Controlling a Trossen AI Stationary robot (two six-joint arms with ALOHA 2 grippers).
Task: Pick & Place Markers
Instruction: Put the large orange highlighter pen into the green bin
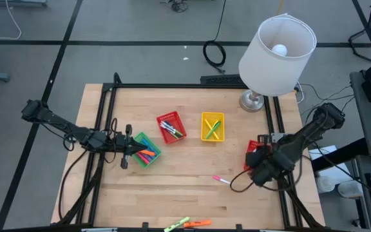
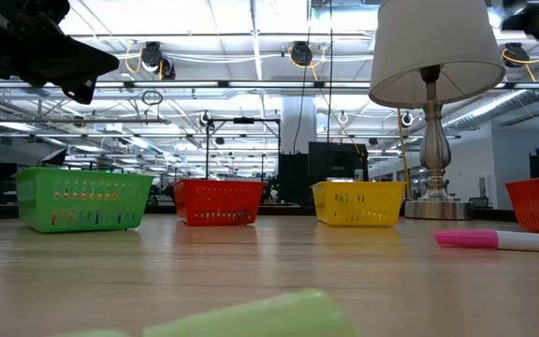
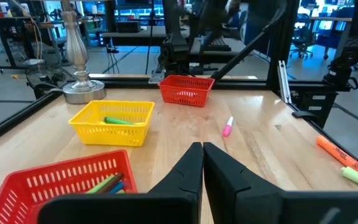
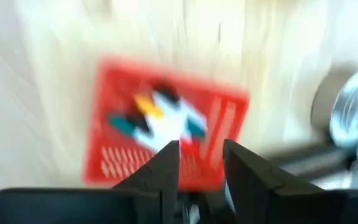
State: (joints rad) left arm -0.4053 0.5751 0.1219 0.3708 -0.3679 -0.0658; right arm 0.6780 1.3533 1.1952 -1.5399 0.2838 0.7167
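Right wrist view shows my right pincer (image 4: 201, 165) open above the red basket (image 4: 166, 134) at the counter's right edge, so the pink marker (image 1: 221, 179) lying left may roll if I knock it.

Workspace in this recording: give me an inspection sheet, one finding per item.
Surface: wooden table.
Job's things: pink marker loose on table; green and orange markers at near edge; more markers inside green basket, red basket, yellow basket.
Clutter: lamp.
Grippers: left gripper shut, beside green basket; right gripper open above right-side red basket.
Cables: black cable by right arm.
Surroundings: lab room, no people seen.
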